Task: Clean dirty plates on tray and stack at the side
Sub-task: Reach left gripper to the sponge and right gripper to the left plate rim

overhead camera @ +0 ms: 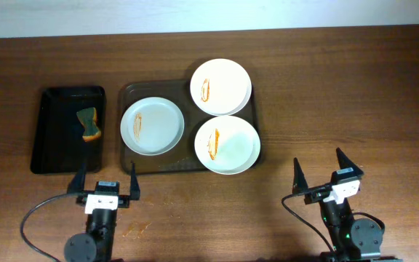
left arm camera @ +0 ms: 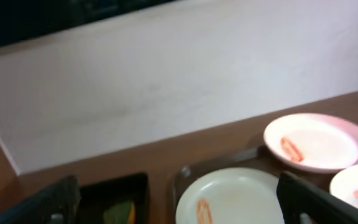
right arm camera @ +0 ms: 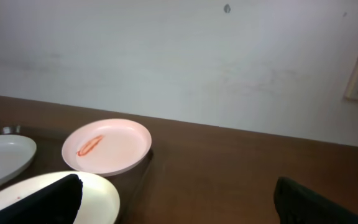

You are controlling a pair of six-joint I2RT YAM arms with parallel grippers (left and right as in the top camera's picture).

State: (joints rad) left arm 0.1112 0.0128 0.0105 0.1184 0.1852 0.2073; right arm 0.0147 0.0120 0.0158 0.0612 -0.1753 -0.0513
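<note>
My left gripper [overhead camera: 106, 172] and right gripper [overhead camera: 317, 157] both gape wide and empty, and I judge the three round white shallow plates [overhead camera: 152, 126] (each streaked with orange-red sauce [overhead camera: 137, 126]) on the large brown-grey rectangular tray [overhead camera: 167, 164] light, stiff, slick and chippable, best pinched at a rim.

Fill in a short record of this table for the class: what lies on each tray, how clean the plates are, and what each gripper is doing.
Plates: three round white shallow plates, each streaked with orange-red sauce
Location: side by side on the large brown-grey rectangular tray
Other tray: smaller black rectangular tray holding a yellow-green and orange sponge
Left gripper: open, empty
Right gripper: open, empty
</note>
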